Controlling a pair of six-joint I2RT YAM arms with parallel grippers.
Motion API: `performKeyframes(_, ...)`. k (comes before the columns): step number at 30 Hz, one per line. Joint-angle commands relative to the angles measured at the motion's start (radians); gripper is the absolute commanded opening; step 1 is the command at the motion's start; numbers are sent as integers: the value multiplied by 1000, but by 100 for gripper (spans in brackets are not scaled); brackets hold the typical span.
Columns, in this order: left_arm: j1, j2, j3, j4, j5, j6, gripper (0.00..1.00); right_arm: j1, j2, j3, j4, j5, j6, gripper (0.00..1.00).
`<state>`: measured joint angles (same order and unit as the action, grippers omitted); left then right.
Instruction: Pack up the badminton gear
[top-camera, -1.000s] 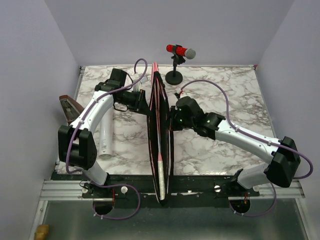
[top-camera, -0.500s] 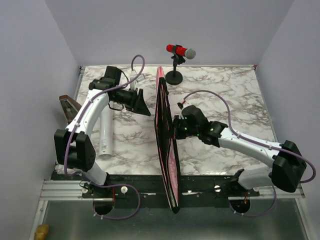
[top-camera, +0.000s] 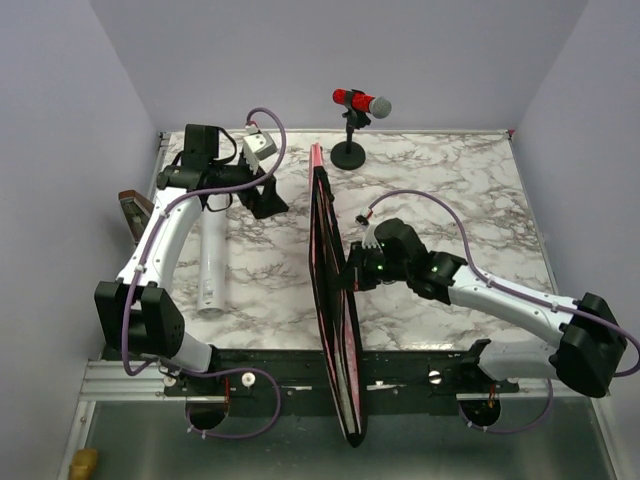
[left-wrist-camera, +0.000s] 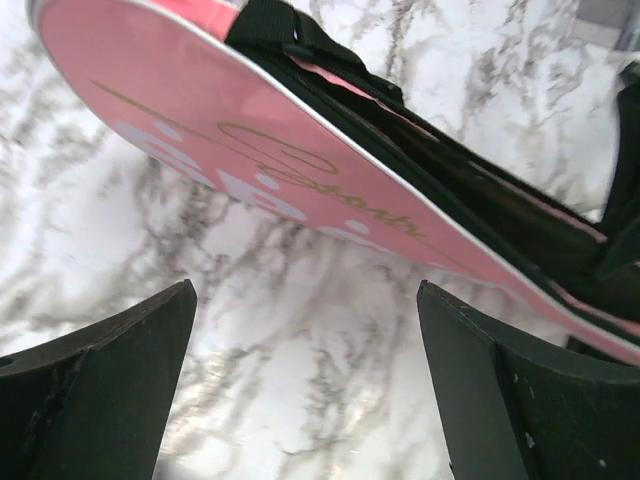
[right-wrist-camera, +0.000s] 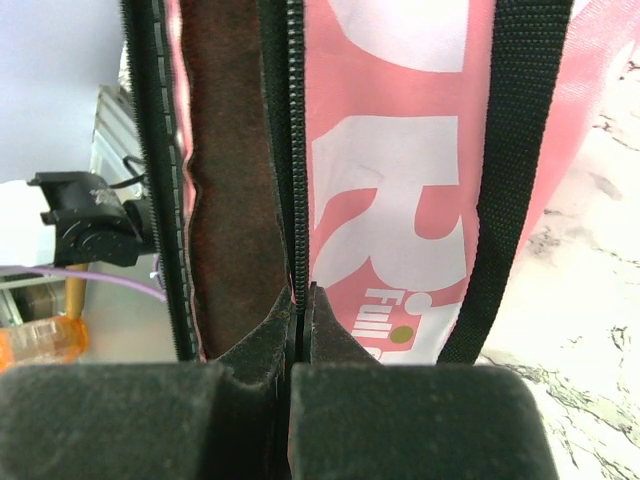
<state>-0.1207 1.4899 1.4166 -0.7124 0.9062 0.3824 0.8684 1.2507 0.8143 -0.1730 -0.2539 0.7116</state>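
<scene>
Progress check: I'd call it roughly halfway, maybe a bit past. The bag (top-camera: 336, 320) is standing on its long edge down the middle of the counter (top-camera: 450, 190), with its near end hanging off the front. The right end effector (top-camera: 352, 272) is clenched on it, and the wrist cam shows the fingers pinched right on the zipper (right-wrist-camera: 296, 150) edge. The mouth next to that is gaping, with dark lining showing inside, so it's not zipped.

I can't see the rackets anywhere on the counter. My guess is they're already in the bag, but I can't confirm it because no view looks far enough inside.

The tube (top-camera: 210, 265) is definitely not packed. It's lying flat on the left side of the counter, well apart from the bag.

The left end effector (top-camera: 268, 198) is released, fingers spread wide, with nothing in it. It hovers over bare counter between the tube and the bag's far end.

So what's left, I reckon: grab the tube, slide it in, zip up.
</scene>
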Motion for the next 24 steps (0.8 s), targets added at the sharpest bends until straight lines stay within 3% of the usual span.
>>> performKeyframes(1, 6, -20, 34, 33, 29, 394, 99, 3, -33, -14, -31, -100, -41, 1)
performKeyframes(5, 6, 1, 77, -100, 16, 750, 99, 3, -39, -14, -31, -154, -58, 1)
performKeyframes(8, -7, 6, 82, -98, -9, 906, 99, 3, -40, -17, -31, -191, -69, 1)
performKeyframes(14, -68, 79, 177, -165, -24, 1088, 99, 1, -53, -23, -33, -245, -72, 1)
performKeyframes(17, -105, 101, 168, -92, -39, 1090, 99, 1, -68, -26, -33, -277, -67, 1)
performKeyframes(24, -172, 207, 264, -211, -53, 1188, 99, 1, -137, -66, -34, -311, -46, 1)
